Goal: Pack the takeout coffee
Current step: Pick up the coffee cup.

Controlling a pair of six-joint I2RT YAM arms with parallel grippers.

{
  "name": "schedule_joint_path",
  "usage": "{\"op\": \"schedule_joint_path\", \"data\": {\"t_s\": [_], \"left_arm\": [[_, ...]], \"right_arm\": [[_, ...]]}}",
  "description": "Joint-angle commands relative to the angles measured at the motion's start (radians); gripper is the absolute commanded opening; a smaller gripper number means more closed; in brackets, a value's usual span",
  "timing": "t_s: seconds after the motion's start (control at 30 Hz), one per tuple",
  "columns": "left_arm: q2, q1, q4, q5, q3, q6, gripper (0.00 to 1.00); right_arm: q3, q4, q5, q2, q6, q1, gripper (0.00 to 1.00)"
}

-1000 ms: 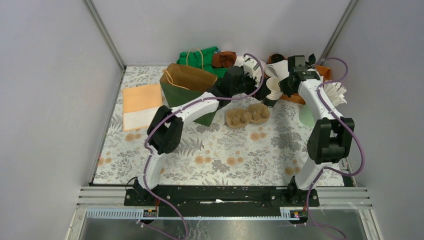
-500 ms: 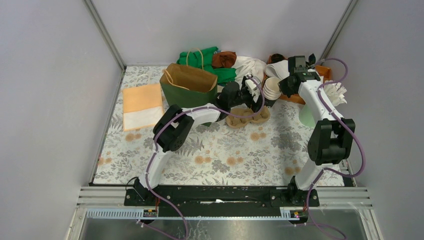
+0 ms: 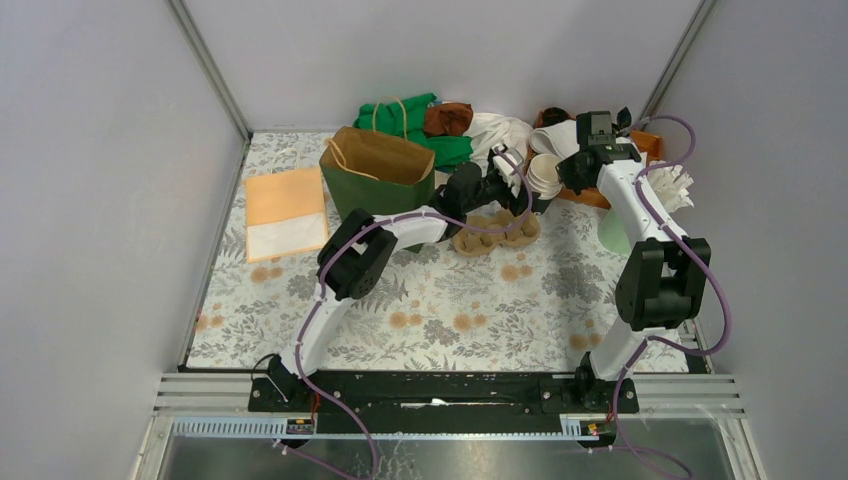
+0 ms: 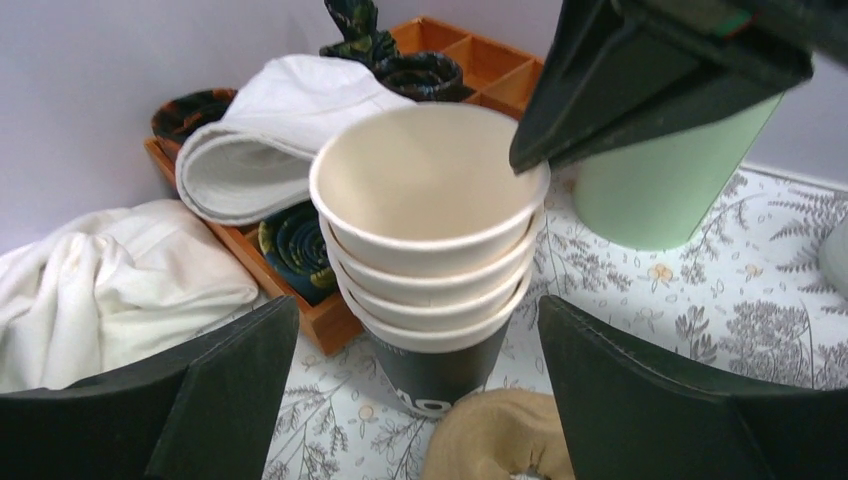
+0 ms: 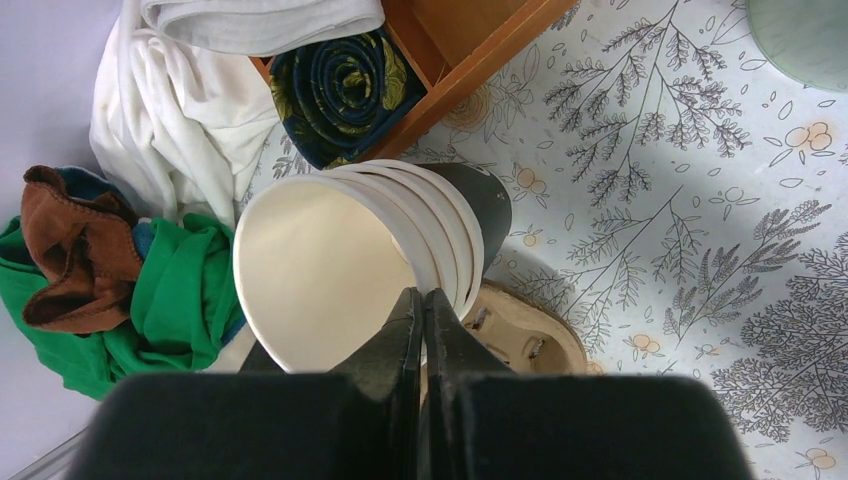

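Note:
The takeout coffee is out of view. A stack of lidless cream paper cups (image 3: 545, 176) (image 4: 430, 230) (image 5: 330, 260) stands in a dark sleeve just behind the brown pulp carrier (image 3: 495, 232) (image 4: 500, 440). My left gripper (image 3: 518, 185) (image 4: 418, 305) is open, low over the carrier. Its fingers stand apart on either side of the stack's base and do not touch it. From above, my right gripper (image 3: 562, 172) (image 5: 422, 295) is shut, and the top cup's rim runs in between its tips.
A brown paper bag (image 3: 378, 170) stands open to the left of the carrier. A wooden divided tray (image 4: 470, 60) with rolled cloths lies behind the stack, and a pale green cup (image 4: 660, 180) stands to its right. White cloth (image 4: 100, 270), green fabric (image 3: 400, 115) and an orange napkin (image 3: 285, 210) lie around.
My left arm has come down and to the right, bringing its open gripper from beside the bag to the cup stack. The right arm has stayed where it was.

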Motion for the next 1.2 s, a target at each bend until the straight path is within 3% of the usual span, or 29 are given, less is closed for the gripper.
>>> {"op": "schedule_joint_path", "data": {"t_s": [0.0, 0.17, 0.3, 0.67, 1.03, 1.17], "left_arm": [[0.011, -0.001, 0.133, -0.010, 0.069, -0.043, 0.91], [0.038, 0.000, 0.117, 0.018, 0.118, -0.072, 0.87], [0.056, 0.003, 0.103, 0.027, 0.137, -0.066, 0.73], [0.079, 0.003, 0.106, 0.034, 0.132, -0.072, 0.80], [0.120, 0.004, 0.075, 0.033, 0.165, -0.090, 0.63], [0.129, 0.001, 0.072, 0.038, 0.163, -0.101, 0.62]], "right_arm": [[0.021, 0.027, -0.010, -0.049, -0.012, -0.004, 0.00], [0.024, 0.026, -0.011, -0.048, -0.012, -0.005, 0.00], [0.022, 0.029, -0.014, -0.048, -0.011, -0.004, 0.00], [0.039, 0.032, -0.027, -0.040, -0.007, -0.004, 0.00], [0.030, 0.024, -0.064, -0.062, 0.019, -0.005, 0.00], [0.027, 0.023, -0.073, -0.076, 0.032, -0.004, 0.00]]}}
